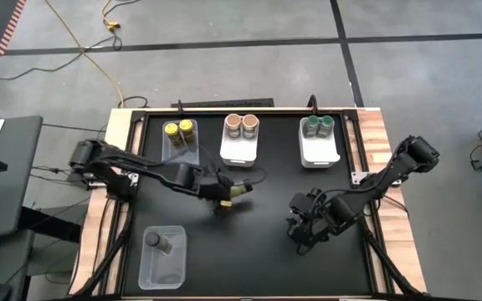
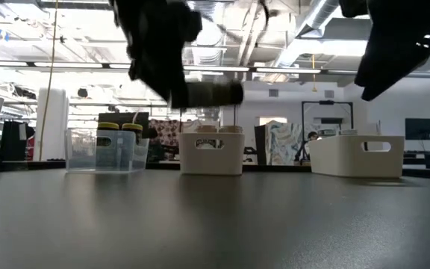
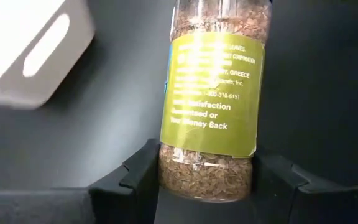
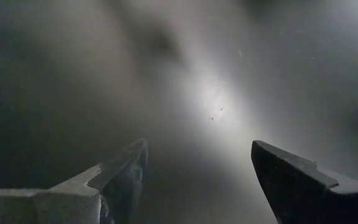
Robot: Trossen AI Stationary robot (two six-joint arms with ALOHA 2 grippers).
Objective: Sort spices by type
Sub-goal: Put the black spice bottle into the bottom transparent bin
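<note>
High view: Four bins stand on the black table point(image 1: 258, 259). Along the far edge, a clear bin point(image 1: 181, 142) holds two yellow-topped jars point(image 1: 179, 129), a white bin point(image 1: 240, 140) holds two tan-topped jars point(image 1: 242, 125), and a second white bin point(image 1: 319, 142) holds two green-topped jars point(image 1: 317, 125). A clear bin at the near left point(image 1: 163, 257) holds one dark-topped jar point(image 1: 154, 240). The left gripper point(image 1: 224, 193) is over the middle of the table, jaws closed on one more jar point(image 1: 239, 190), which lies sideways in the grip. The right gripper point(image 1: 304, 227) waits over the table's right half.

Low view: The held jar point(image 2: 213, 93) hangs horizontally well above the table, clear of all bins. The three far bins stand in a row behind it.

Left wrist view: The jaws grip the base of the held jar point(image 3: 213, 99); it has a green label and flaky brown-green contents. Its cap is out of view.

Right wrist view: The right jaws stand open with nothing between them, above bare table.

Status, as a judgement: seven jars are sorted into bins and no loose jars remain on the table. The held jar is the last one. The near-left bin holds only a single jar, so it is the likely destination; cap colour is not visible to confirm.
</note>
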